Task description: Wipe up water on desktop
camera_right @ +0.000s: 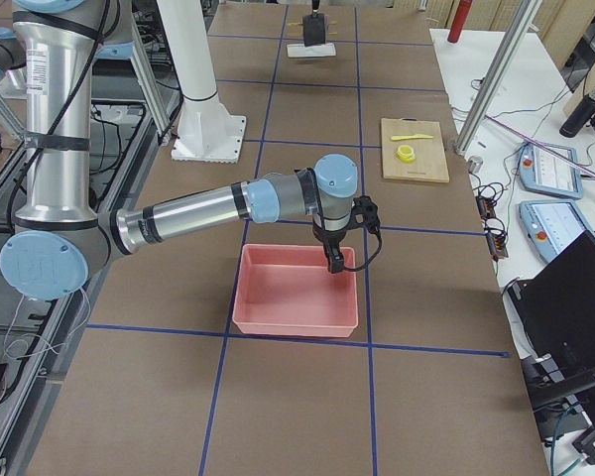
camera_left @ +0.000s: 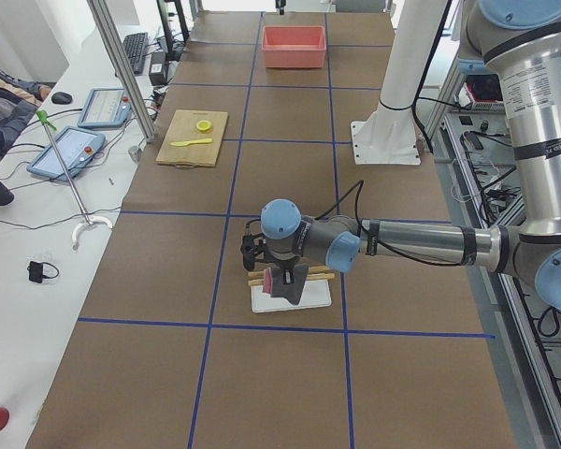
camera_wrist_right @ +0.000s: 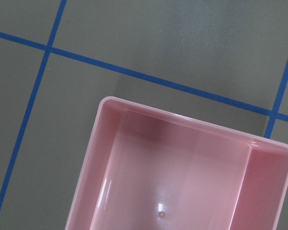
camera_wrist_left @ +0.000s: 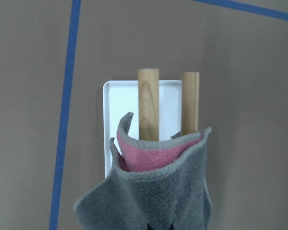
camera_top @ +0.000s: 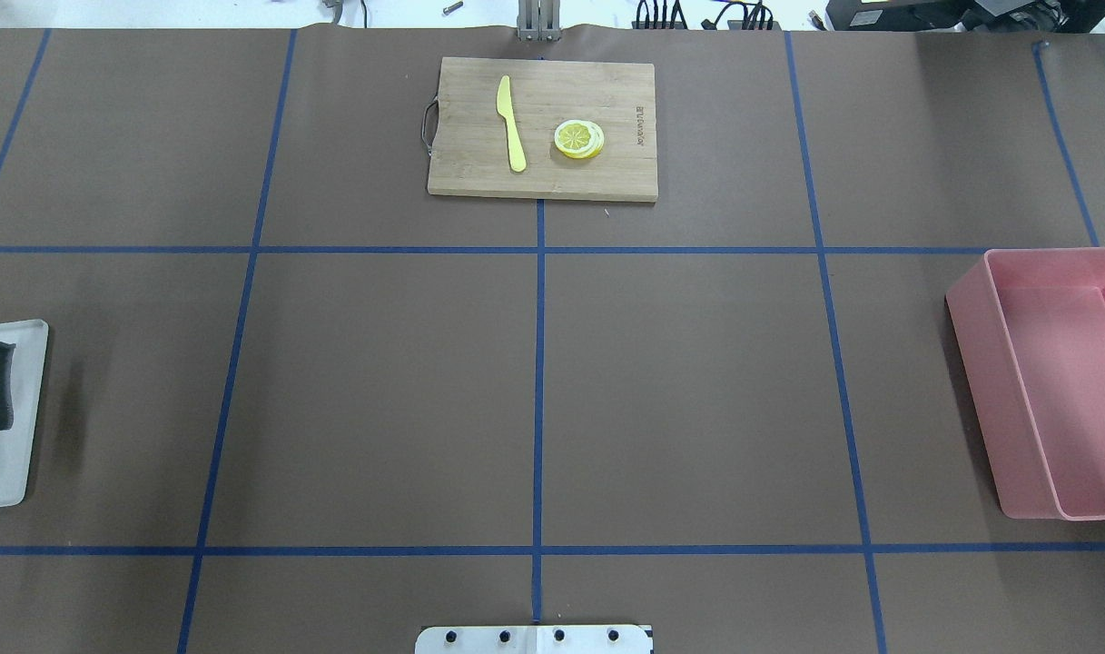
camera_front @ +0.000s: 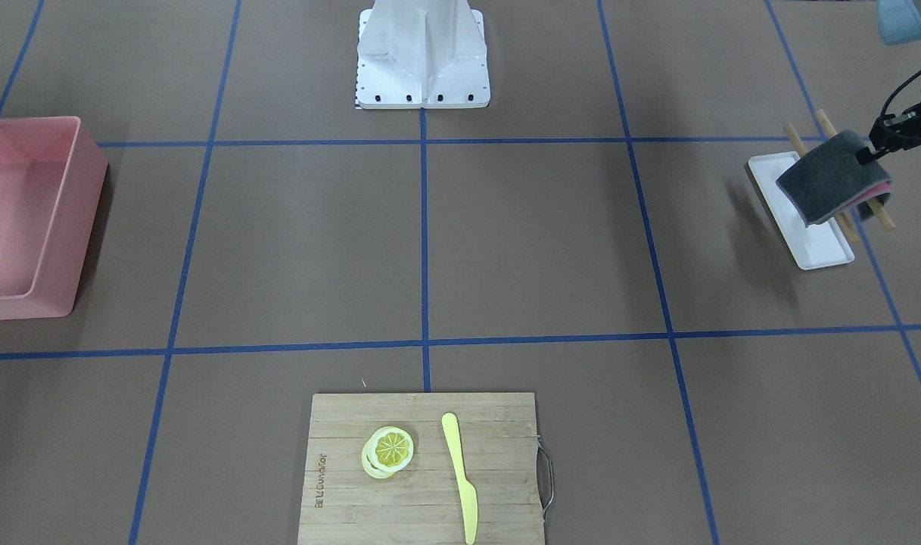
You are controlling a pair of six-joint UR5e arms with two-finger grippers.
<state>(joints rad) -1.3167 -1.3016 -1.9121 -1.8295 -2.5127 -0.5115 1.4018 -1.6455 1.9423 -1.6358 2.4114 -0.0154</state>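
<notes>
The brown desktop [camera_front: 536, 242] with blue tape lines shows no water that I can make out. My left gripper [camera_front: 872, 154] is shut on a folded cloth [camera_front: 831, 178], grey outside and pink inside. It holds the cloth just above a white tray [camera_front: 808, 242] with two wooden sticks [camera_wrist_left: 149, 103] across it. In the left wrist view the cloth [camera_wrist_left: 153, 191] hangs in front of the tray [camera_wrist_left: 122, 100]. My right gripper [camera_right: 334, 260] hangs over the pink bin [camera_right: 296, 293]; I cannot tell whether it is open or shut.
The pink bin [camera_front: 21, 219] stands at the robot's right end of the desktop and looks empty in the right wrist view [camera_wrist_right: 182, 177]. A bamboo cutting board [camera_front: 422, 469] with a yellow knife [camera_front: 460, 477] and lemon slices [camera_front: 389, 450] lies at the far edge. The robot's arms reach in from beside the table.
</notes>
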